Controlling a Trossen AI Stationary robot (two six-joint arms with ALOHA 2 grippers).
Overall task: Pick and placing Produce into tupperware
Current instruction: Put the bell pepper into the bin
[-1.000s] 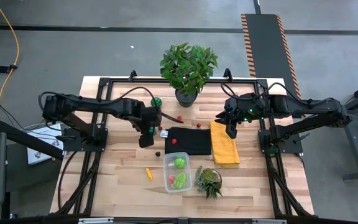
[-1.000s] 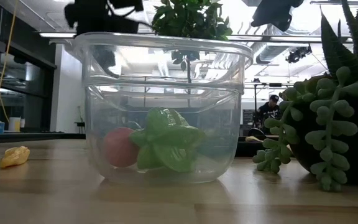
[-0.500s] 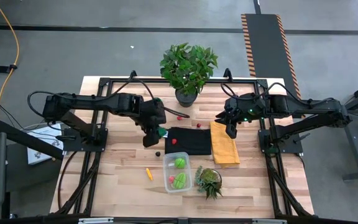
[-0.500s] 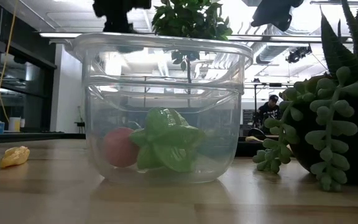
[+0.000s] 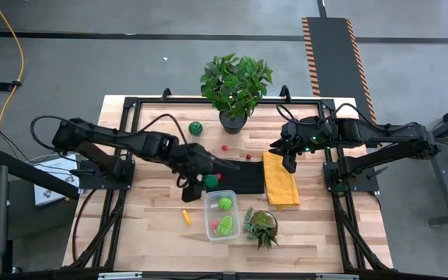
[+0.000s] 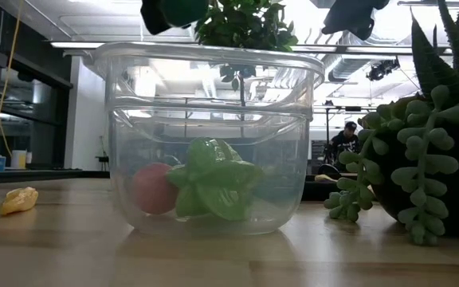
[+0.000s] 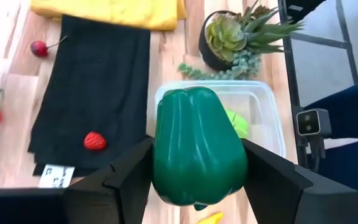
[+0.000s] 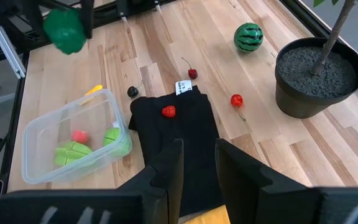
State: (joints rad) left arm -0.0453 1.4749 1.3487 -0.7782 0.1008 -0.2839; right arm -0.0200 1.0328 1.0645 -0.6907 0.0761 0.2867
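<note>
**Left Gripper Holding Green Pepper Beside the Tupperware**

Left arm: the left gripper point(image 5: 206, 180) sits just left of centre in the high view, at the lower left corner of the black cloth point(image 5: 239, 176). Its fingers point(image 7: 126, 177) are clamped on a green pepper point(image 7: 197, 152), one finger on each side. In the left wrist view the pepper hangs in front of the tupperware point(image 7: 272, 115), covering its near part. In the low view the pepper point(image 6: 183, 9) shows at the top edge, above the container's rim.

Tupperware: the clear tupperware point(image 5: 222, 215) stands below centre in the high view, just under the black cloth. It holds two green pieces point(image 5: 225, 225) and a small red piece point(image 5: 214, 224).

Loose produce, high view:
- a yellow-orange piece point(image 5: 186, 217) left of the tupperware;
- a small watermelon point(image 5: 196, 127) at upper centre;
- a red berry point(image 5: 225, 146) near the plant pot point(image 5: 232, 120).

Right arm: the right gripper point(image 5: 288, 163) waits right of centre, over the upper edge of the yellow cloth point(image 5: 281, 180). Its fingers point(image 8: 169, 165) stand at a narrow gap with nothing between them.

A succulent point(image 5: 261, 225) stands just right of the tupperware.
</note>
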